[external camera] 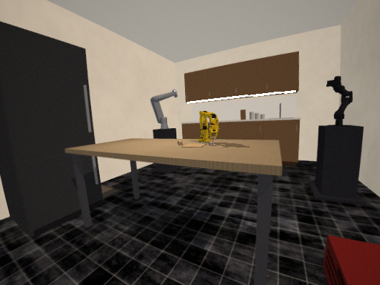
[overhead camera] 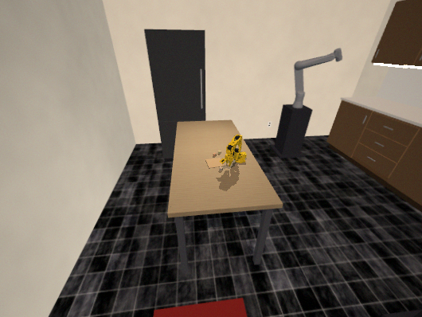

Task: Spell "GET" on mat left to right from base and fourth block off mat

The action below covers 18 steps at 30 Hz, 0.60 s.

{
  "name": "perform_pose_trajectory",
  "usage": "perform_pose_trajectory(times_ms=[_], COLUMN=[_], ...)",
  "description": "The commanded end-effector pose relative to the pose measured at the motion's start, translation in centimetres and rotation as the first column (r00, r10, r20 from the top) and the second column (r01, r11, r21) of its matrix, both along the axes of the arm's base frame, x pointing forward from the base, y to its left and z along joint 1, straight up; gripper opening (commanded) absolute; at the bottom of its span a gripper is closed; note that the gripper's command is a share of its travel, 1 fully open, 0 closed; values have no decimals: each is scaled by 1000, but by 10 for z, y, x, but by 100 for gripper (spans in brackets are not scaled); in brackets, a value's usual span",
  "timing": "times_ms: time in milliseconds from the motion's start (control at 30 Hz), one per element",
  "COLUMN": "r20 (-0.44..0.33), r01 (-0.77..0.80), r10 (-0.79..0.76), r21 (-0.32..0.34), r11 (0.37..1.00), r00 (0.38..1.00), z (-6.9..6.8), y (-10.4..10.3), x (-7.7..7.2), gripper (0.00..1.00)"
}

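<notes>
The small yellow arm stands on the wooden table and bends down over the right edge of the tan mat. My gripper points down, just above the mat's edge. It is shut on a small block, too small here to read its letter. Two small blocks lie on the table just behind the mat, off it. In the exterior view the arm reaches down with the gripper beside the mat, and the loose blocks lie to the mat's left. Their letters cannot be read.
The table is long, and the arm's shadow falls in front of the mat. A black fridge, a grey robot arm on a pedestal and kitchen cabinets stand away from the table.
</notes>
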<state>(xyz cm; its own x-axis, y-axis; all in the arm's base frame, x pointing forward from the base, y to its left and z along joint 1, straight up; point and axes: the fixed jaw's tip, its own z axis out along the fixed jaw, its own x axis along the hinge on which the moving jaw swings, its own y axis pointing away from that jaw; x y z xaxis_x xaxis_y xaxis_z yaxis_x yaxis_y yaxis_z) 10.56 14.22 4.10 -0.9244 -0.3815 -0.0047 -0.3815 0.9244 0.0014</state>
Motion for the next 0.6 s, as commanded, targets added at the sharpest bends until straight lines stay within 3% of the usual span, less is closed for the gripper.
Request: perform_pose_trajectory(times_ms=[0,567], r20=[33,33], r01=[-1,-1], r10=[0,0], r21=[43,43], r11=[999,999], r00=[999,999], z=[5,-1], y=[6,6], x=[4,4], gripper=[0,0])
